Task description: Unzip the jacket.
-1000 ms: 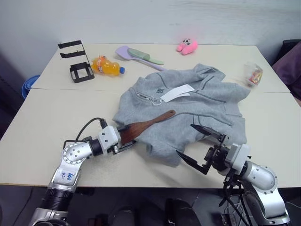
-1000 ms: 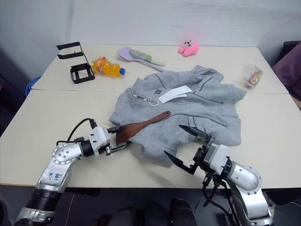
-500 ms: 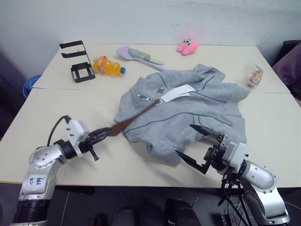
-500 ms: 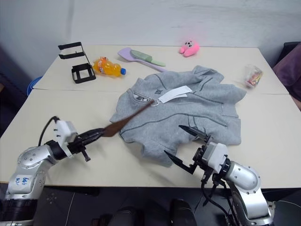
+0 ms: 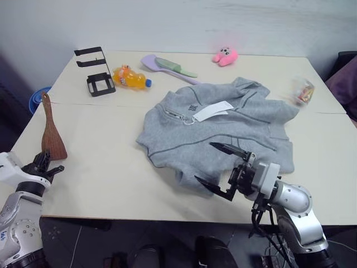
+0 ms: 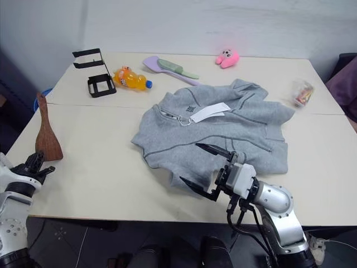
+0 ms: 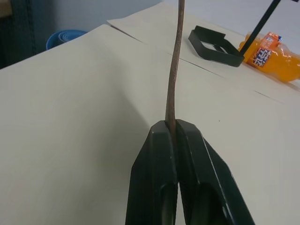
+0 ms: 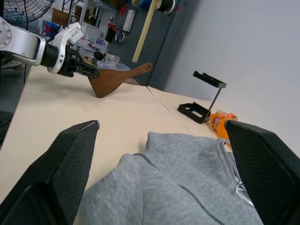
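Wooden spatula stands upright, its blade edge pinched in your left gripper, whose arm reaches out level over the table's left edge, well apart from the jacket. Your right gripper points left with its fingers spread wide, hovering at the jacket's near hem. That grey fleece lies flat just beyond those fingers, zipper closed, white tag on its chest.

Each arm: silver-grey rounded metal housings with white wrist blocks. Black cables loop beneath the right arm. Blue handwritten marking on the left arm housing. Fingers: black, tapered, with cross-hatched inner pads.
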Controlling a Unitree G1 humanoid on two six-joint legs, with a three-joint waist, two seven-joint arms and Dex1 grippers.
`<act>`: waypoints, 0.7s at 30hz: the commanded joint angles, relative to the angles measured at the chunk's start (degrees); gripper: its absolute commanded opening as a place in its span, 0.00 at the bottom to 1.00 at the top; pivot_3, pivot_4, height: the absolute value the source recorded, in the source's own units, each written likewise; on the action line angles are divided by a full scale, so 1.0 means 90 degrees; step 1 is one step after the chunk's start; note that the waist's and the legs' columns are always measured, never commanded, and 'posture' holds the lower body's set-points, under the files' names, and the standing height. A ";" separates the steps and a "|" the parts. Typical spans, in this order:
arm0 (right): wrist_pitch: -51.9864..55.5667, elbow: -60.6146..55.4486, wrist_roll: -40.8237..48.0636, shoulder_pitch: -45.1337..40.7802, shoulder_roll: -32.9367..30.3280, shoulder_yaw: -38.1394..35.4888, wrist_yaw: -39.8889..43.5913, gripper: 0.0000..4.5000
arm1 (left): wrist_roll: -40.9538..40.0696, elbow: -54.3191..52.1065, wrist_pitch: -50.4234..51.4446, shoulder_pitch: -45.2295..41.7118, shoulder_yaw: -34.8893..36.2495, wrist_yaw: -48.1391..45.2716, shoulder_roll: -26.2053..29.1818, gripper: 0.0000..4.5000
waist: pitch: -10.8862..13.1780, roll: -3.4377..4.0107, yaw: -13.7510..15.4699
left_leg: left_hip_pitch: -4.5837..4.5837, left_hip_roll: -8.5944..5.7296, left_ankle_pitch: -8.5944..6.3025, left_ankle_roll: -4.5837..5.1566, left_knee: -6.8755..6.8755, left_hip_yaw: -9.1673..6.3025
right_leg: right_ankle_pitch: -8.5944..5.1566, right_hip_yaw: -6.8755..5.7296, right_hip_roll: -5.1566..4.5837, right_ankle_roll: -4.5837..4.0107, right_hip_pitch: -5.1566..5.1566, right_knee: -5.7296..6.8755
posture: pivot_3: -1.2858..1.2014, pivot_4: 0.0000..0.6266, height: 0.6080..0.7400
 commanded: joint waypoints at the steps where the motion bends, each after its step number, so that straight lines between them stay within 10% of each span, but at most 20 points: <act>1: -0.0189 0.0082 0.0060 -0.0029 0.0012 -0.0061 0.0066 1.00 | -0.0448 0.0104 0.0527 -0.0218 0.0244 0.0341 0.0117 0.12 | 0.0000 0.0000 -0.0010 | 0.0000 0.0001 0.0000 -0.0001 0.0000 -0.0001 | 0.0000 -0.0001 0.0000 0.0000 0.0000 0.0000 | 0.52 0.24 1.00; 12: -0.0115 0.0375 0.0116 0.0519 -0.0684 -0.1132 0.0089 1.00 | 0.0985 -0.0376 -0.1190 -0.0104 -0.0093 -0.0065 0.0927 0.86 | 0.0004 -0.0019 -0.0036 | -0.0005 0.0007 -0.0004 -0.0011 0.0000 0.0003 | 0.0000 -0.0001 0.0010 0.0000 -0.0004 0.0011 | 0.52 0.24 1.00; 21: -0.0027 0.1362 -0.1026 0.0696 -0.1971 -0.1666 0.0053 1.00 | 0.3111 -0.0143 -0.3956 -0.0382 -0.4011 -0.4084 0.2332 1.00 | 0.0011 0.0023 0.0012 | -0.0005 0.0003 -0.0016 -0.0014 -0.0001 0.0021 | -0.0003 0.0006 0.0004 -0.0006 -0.0006 -0.0033 | 0.52 0.24 1.00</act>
